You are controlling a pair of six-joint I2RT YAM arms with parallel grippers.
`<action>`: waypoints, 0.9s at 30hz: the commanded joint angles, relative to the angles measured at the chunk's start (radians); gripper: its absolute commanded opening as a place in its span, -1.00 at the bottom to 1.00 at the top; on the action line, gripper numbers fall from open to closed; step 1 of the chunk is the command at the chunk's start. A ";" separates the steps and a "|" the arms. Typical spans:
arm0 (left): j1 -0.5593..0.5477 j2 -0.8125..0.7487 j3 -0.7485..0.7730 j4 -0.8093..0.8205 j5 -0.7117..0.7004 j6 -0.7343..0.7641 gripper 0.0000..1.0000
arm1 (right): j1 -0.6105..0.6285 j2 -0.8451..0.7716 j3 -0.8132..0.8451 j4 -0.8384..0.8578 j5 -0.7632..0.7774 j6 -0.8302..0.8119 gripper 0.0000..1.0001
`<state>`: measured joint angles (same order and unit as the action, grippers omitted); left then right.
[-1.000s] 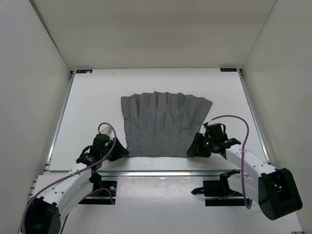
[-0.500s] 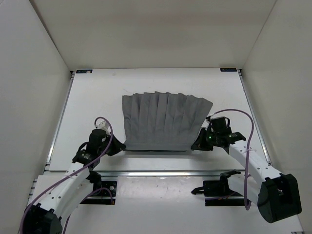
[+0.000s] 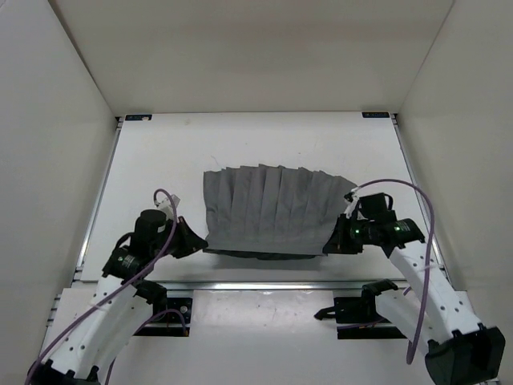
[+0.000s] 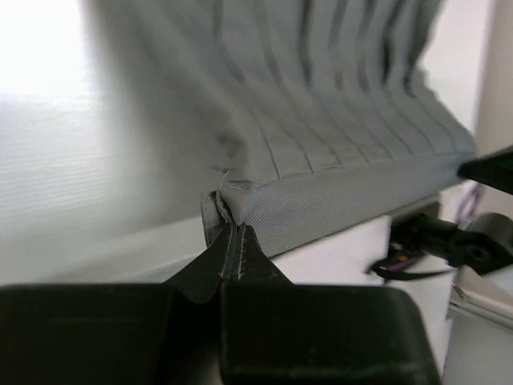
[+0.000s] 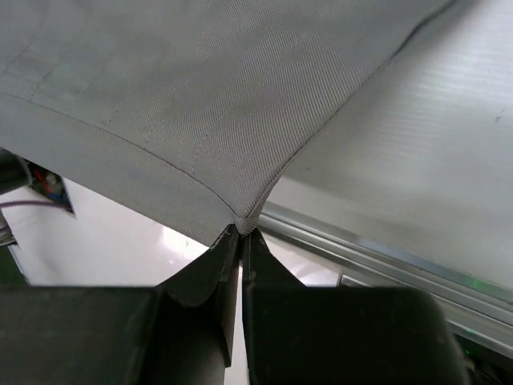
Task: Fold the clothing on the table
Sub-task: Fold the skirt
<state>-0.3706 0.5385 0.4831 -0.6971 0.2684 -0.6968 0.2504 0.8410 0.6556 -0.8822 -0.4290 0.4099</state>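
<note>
The clothing [image 3: 272, 208] is a dark grey pleated skirt spread on the white table [image 3: 160, 160]. Its near edge is raised off the surface and casts a shadow beneath. My left gripper [image 3: 200, 241] is shut on the near left corner of the clothing [image 4: 321, 152], and the pinched hem shows right at its tips [image 4: 230, 228]. My right gripper [image 3: 330, 243] is shut on the near right corner, where the clothing [image 5: 200, 96] bunches to a point at the tips [image 5: 242, 233]. The far edge still lies flat on the table.
White walls enclose the table on the left, right and back. A metal rail [image 3: 272, 284] runs along the near edge, also seen in the right wrist view [image 5: 385, 261]. Purple cables [image 3: 401, 192] loop over both arms.
Both grippers have shut on the near corners of the clothing and risen, lifting the near edge. The skirt has shifted slightly toward the arms.
</note>
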 commanded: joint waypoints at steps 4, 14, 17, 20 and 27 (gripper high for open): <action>-0.001 -0.052 0.210 -0.182 0.063 0.005 -1.00 | -0.098 -0.151 0.153 -0.283 -0.013 -0.137 -1.00; 0.033 0.102 0.248 0.003 0.097 0.040 -1.00 | -0.145 -0.039 0.229 -0.225 -0.057 -0.141 -1.00; 0.079 0.217 0.294 0.059 0.109 0.086 -1.00 | -0.149 0.058 0.277 -0.163 -0.056 -0.143 -0.99; 0.117 0.349 0.327 0.140 0.109 0.112 -1.00 | -0.178 0.214 0.344 -0.100 -0.085 -0.151 -1.00; 0.188 0.705 0.380 0.385 0.098 0.099 -1.00 | -0.304 0.533 0.415 0.225 -0.172 -0.076 -0.99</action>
<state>-0.2188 1.1332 0.8120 -0.4660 0.4038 -0.6174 0.0055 1.2903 1.0370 -0.8597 -0.5938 0.3004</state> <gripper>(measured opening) 0.020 0.009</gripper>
